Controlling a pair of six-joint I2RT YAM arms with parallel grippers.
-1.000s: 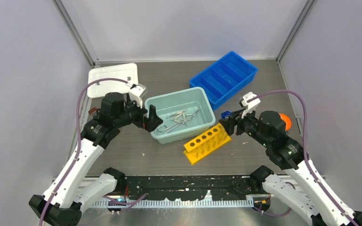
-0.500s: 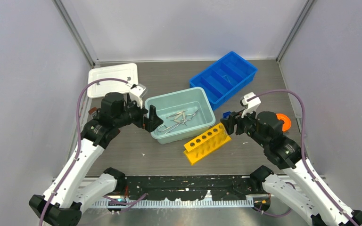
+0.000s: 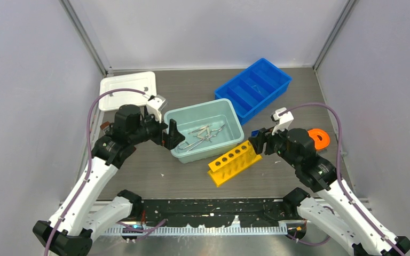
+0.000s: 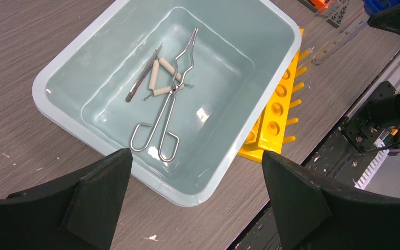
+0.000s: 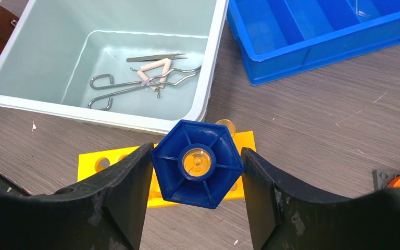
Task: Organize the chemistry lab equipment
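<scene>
My right gripper [image 5: 197, 156] is shut on the blue hexagonal cap [image 5: 198, 174] of a clear tube, seen end-on, and holds it over the right end of the yellow rack [image 5: 99, 161]. From above, that cap [image 3: 255, 132] sits at the tip of the right gripper [image 3: 258, 141]. Metal tongs [image 4: 164, 117], a wire triangle with white sleeves [image 4: 162, 78] and a slim metal tool [image 4: 143, 80] lie in the pale teal tub [image 4: 62, 122]. My left gripper [image 4: 195, 195] hangs open above the tub's near corner, with nothing between its fingers.
The blue divided tray [image 3: 248, 111] stands behind the rack [image 3: 234, 162] with a small clear item inside. A white lid [image 3: 128, 89] lies at the back left. An orange object [image 3: 318, 137] sits by the right arm. The tub [image 3: 181, 114] touches the rack.
My right gripper has moved slightly lower with the blue-capped tube, uncovering more of the orange object. The left arm has not moved.
</scene>
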